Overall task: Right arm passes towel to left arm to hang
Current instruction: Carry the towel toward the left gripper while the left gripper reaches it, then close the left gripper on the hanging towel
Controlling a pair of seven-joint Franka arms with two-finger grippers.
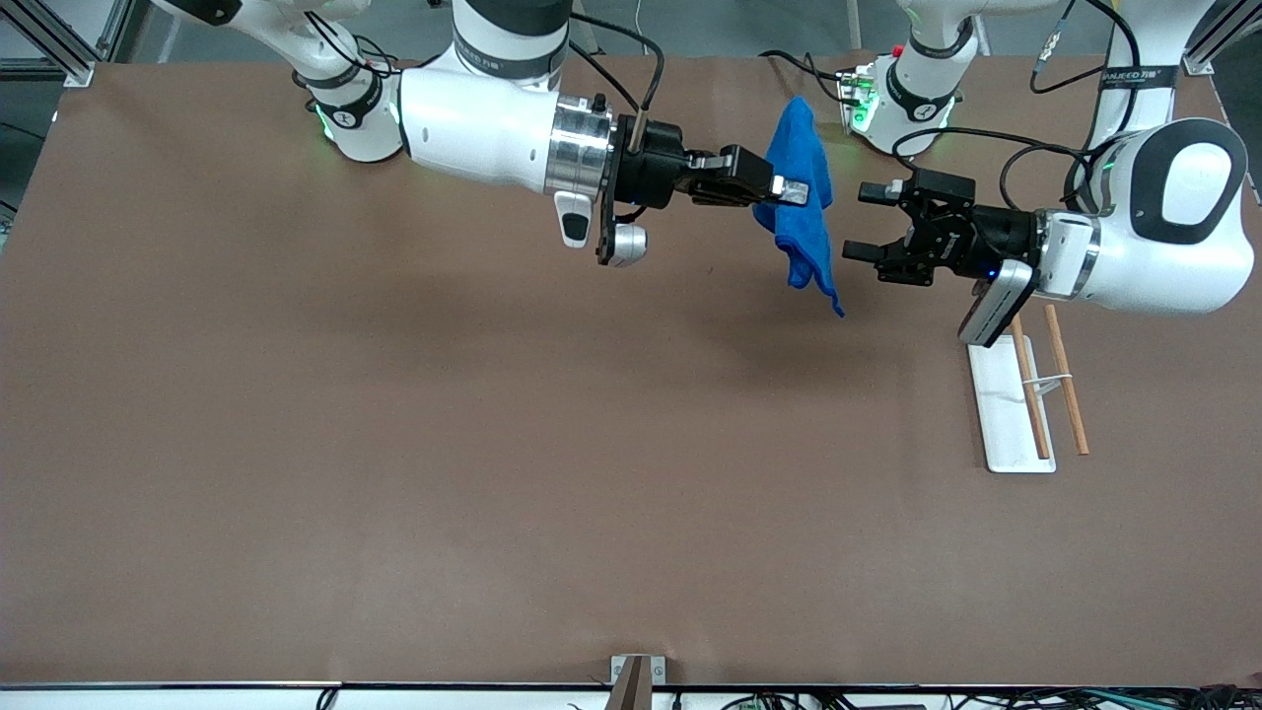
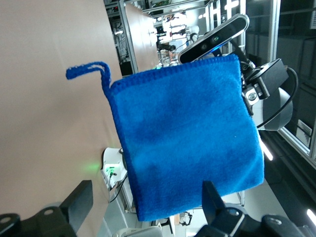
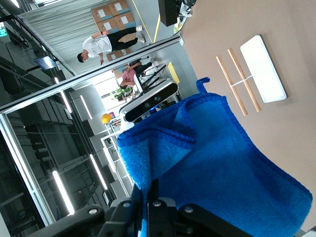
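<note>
Both wrist views show the towel's [image 2: 185,136] hanging loop. Above the tabletop [image 1: 394,444], the right gripper [image 1: 789,189] fingers clamp the towel; the left gripper [image 1: 868,222] fingers stand apart beside it.

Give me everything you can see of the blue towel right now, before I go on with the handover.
The towel is bright blue, soft and fleecy, with a stitched hem and a small hanging loop at one corner. It hangs folded in the air over the table, touching nothing beneath it. The right gripper is shut on one edge, bunching the cloth there; the rest drapes down to a pointed corner. The left gripper faces it with fingers open, close beside the cloth but not touching it.
</note>
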